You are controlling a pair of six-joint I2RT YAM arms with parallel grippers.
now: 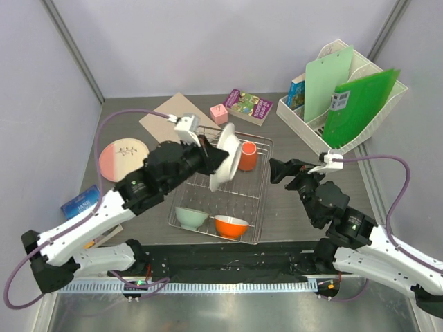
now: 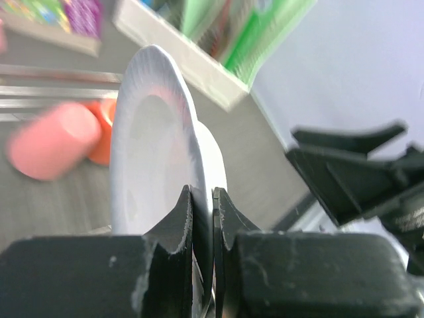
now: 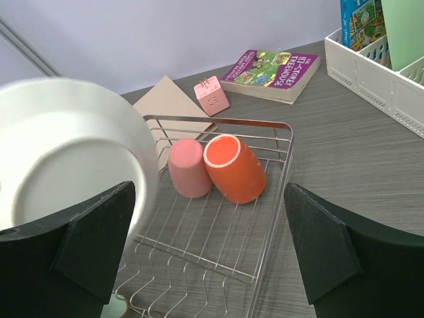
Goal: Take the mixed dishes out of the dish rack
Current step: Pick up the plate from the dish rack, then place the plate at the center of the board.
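Only the top view shows the two bowls: a mint bowl [image 1: 190, 217] and an orange bowl [image 1: 231, 225] are set side by side at the near end of the rack [image 1: 249, 197], low in the centre of the frame. Over the rack's middle a white plate [image 1: 227, 162] is held on edge. The grip itself is shown closest in the left wrist view, where the rim is pinched tight by the left hand [image 2: 202, 199] at bottom centre. The right hand [image 3: 211, 192] is spread wide with nothing held; in the top view it is seen just right of the rack. At the rack's far end a pink cup [image 3: 189, 169] and an orange cup [image 3: 233, 169] are seen touching in the right wrist view. In the top view the pink cup is hidden behind the plate. A pink-rimmed plate [image 1: 123, 158] is laid on the counter [image 1: 279, 211] at centre left.
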